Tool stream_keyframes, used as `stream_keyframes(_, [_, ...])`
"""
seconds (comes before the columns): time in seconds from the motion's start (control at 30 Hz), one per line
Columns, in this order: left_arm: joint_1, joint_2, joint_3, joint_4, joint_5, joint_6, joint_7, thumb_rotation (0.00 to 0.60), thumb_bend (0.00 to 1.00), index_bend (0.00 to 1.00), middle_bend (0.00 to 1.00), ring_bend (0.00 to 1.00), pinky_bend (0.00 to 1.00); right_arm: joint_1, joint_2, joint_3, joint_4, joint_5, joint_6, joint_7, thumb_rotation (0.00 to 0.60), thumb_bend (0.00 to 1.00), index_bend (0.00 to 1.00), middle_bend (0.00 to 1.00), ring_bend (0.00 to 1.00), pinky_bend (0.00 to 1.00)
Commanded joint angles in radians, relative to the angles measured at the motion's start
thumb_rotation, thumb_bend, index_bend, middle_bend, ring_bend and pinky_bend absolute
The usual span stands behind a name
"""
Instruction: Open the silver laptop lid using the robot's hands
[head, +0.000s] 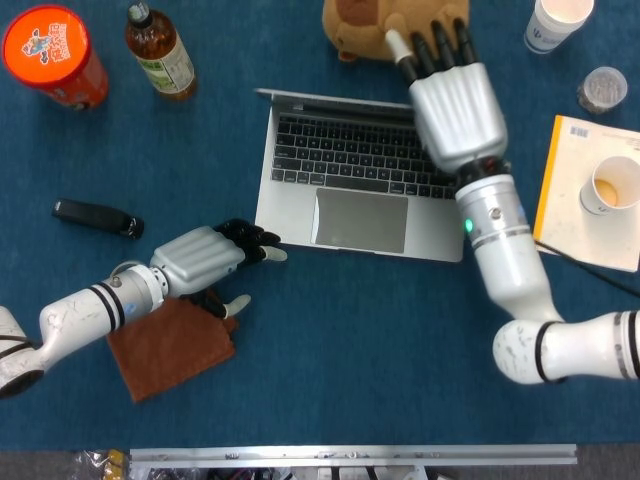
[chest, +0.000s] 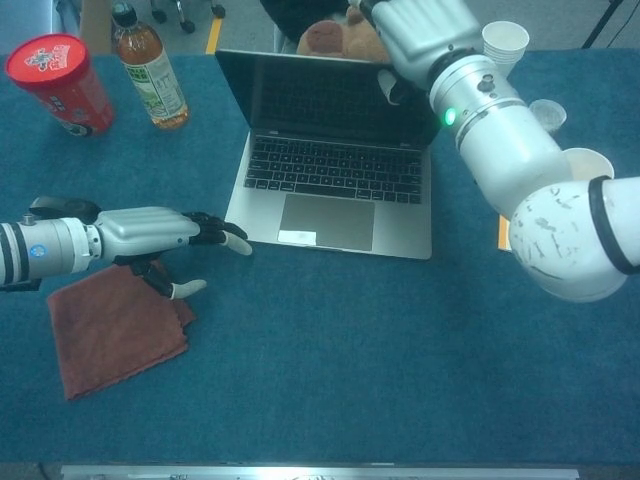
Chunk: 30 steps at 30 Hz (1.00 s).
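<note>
- Nearest me, low on the left: brown cloth (chest: 115, 330) flat on the blue table (chest: 330, 380); not part of the task.
- My left hand (head: 205, 255) hovers over the cloth's far corner, fingers pointing right and loosely apart, holding nothing. Its fingertips (chest: 232, 238) sit just beside the front-left corner of the base; I can't tell whether they touch it. Judged: it's there to steady the base.
- Silver laptop (head: 360, 190) sits mid-table, base flat, keyboard and trackpad (chest: 325, 220) fully showing.
- Lid (chest: 325, 98) stands up near vertical in the chest view, with the dark screen facing me. So the opening looks mostly done.
- My right hand (head: 455, 95) is at the lid's top right edge, back of the hand up, fingers extended and reaching past the edge toward the plush. Can't see the palm side, so I can't tell whether it grips the lid or only pushes it.
- Left to do, as I judge it: maybe tilt the lid a little further back, then take both hands off. Risk: the plush toy (head: 375, 30) is right behind the lid and could block more travel.
- Far left: red canister (head: 55, 55) and bottle (head: 160, 50); black object (head: 98, 219) lies left of the laptop.
- Far right: yellow-edged book (head: 580, 190) with a paper cup (head: 610, 185) on it, plus another cup (head: 558, 22) further back.
</note>
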Motion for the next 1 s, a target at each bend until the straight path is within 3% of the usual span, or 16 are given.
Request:
stream_keyframes(0.03, [-0.001,0.0,0.0,-0.002,-0.003,-0.001,0.003,0.397,0.47,0.1,0.03,0.0,0.0,0.0,0.01,0.01,0.021,0.008,-0.008,0.012,0.6,0.42,0.06,0.13,0.0,0.06])
stream_keyframes(1.0, [0.0,0.01,-0.001,-0.013,-0.029,-0.005,0.024,0.394,0.47,0.1,0.03,0.0,0.0,0.047,-0.027,0.076,0.338,0.084,-0.083,0.087,0.6,0.38,0.06,0.13,0.0,0.06])
